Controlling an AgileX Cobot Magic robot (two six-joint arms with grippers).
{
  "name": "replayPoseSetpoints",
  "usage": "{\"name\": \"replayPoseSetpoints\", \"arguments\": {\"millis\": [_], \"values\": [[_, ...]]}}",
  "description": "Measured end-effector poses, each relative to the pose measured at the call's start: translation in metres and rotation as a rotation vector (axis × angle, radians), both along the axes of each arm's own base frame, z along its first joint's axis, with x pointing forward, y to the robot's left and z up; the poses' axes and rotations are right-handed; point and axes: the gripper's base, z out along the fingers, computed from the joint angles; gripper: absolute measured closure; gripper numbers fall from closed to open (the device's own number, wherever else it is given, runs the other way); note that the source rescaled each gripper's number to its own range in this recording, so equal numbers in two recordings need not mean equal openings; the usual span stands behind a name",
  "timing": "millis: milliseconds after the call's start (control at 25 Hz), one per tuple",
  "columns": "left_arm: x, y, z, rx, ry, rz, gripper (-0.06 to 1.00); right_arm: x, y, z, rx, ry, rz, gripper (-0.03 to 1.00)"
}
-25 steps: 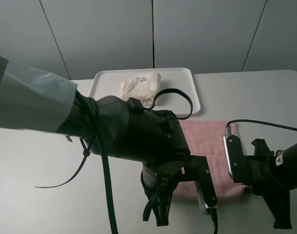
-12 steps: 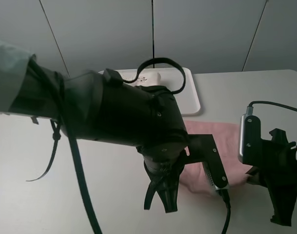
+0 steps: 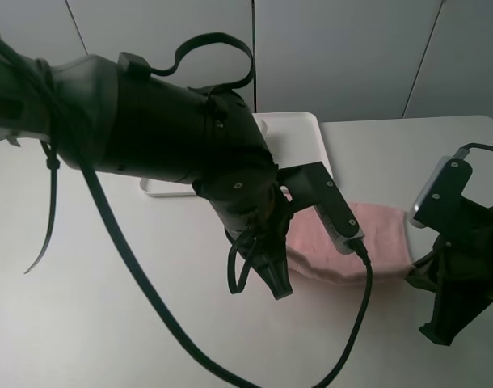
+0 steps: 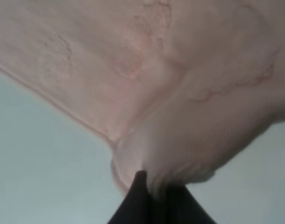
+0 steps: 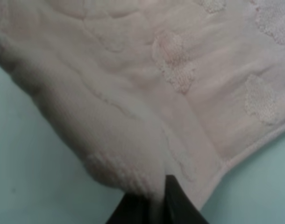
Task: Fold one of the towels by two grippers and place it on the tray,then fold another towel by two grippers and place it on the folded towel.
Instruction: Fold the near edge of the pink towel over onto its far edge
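One pink towel [image 3: 380, 234] is stretching between two grippers, just in front of one white tray [image 3: 301, 137]. Left gripper [image 4: 154, 198] and right gripper [image 5: 149, 203] are each pinching a towel edge. Bare table [image 3: 85, 323] is lying open at left.

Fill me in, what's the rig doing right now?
Both arms are on the pink towel. The left tool and the right tool are each shut on its near edge, one at each end, and that edge is bunched and raised off the table. This looks like the fold in progress, and the towel is not yet on the tray. The tray sits behind, mostly hidden by the left arm, so I can't tell what is on it.
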Motion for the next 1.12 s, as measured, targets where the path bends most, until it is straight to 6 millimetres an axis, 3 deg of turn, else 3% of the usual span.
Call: {"name": "replayPoseSetpoints", "arguments": {"millis": [240,760,1120], "values": [[0.009,0.001,0.001,-0.054,-0.012,0.022,0.94,0.014,0.005,0.012,0.097,-0.055,-0.141,0.96],[0.044,0.019,0.004,-0.146,-0.045,0.140,0.94,0.032,0.009,-0.002,0.195,-0.056,-0.345,0.96],[0.055,0.020,0.000,-0.193,-0.066,0.149,0.94,0.053,0.012,-0.002,0.265,-0.042,-0.485,0.96]]}}
